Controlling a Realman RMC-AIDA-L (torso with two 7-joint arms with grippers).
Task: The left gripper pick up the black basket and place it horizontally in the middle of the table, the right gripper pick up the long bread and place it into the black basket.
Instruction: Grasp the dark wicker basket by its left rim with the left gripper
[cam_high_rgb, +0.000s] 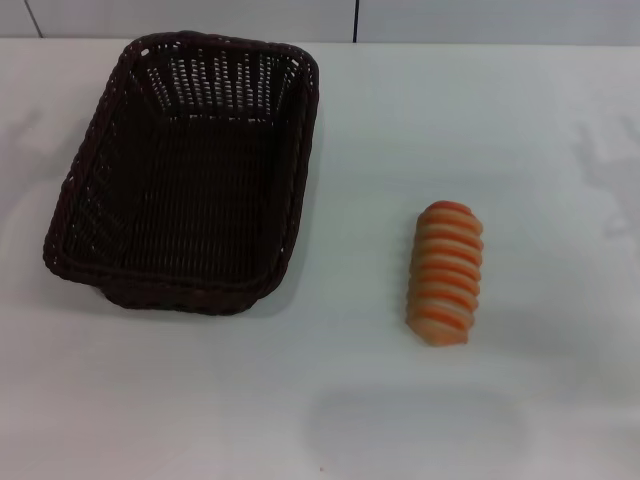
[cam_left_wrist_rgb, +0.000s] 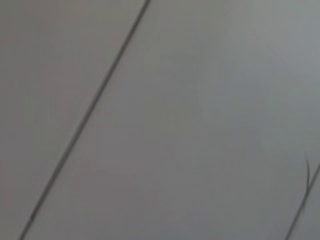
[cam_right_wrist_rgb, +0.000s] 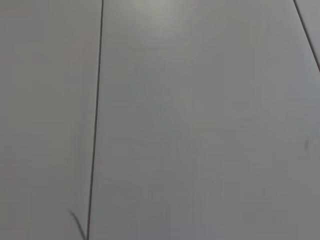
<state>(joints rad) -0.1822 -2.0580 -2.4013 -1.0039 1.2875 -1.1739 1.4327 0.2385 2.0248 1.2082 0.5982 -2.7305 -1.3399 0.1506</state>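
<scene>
Lying nearest on the white worktop (cam_high_rgb: 350, 420), the long bread (cam_high_rgb: 446, 272) sits right of centre; farther left rests the black basket (cam_high_rgb: 190, 170), lengthwise, empty. Neither gripper shows (fingers: cannot tell). Risk: the basket's openwork rim snagging or tipping when lifted off-centre.

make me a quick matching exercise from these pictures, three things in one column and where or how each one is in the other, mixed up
Things:
1. black basket
2. long bread
3. table

Descriptions:
A. plain white, with both other things resting on it
B. on the robot's left, empty, long side running away from the robot
C. on the robot's right, striped side up, outside the basket

Pairs: 1-B, 2-C, 3-A
</scene>
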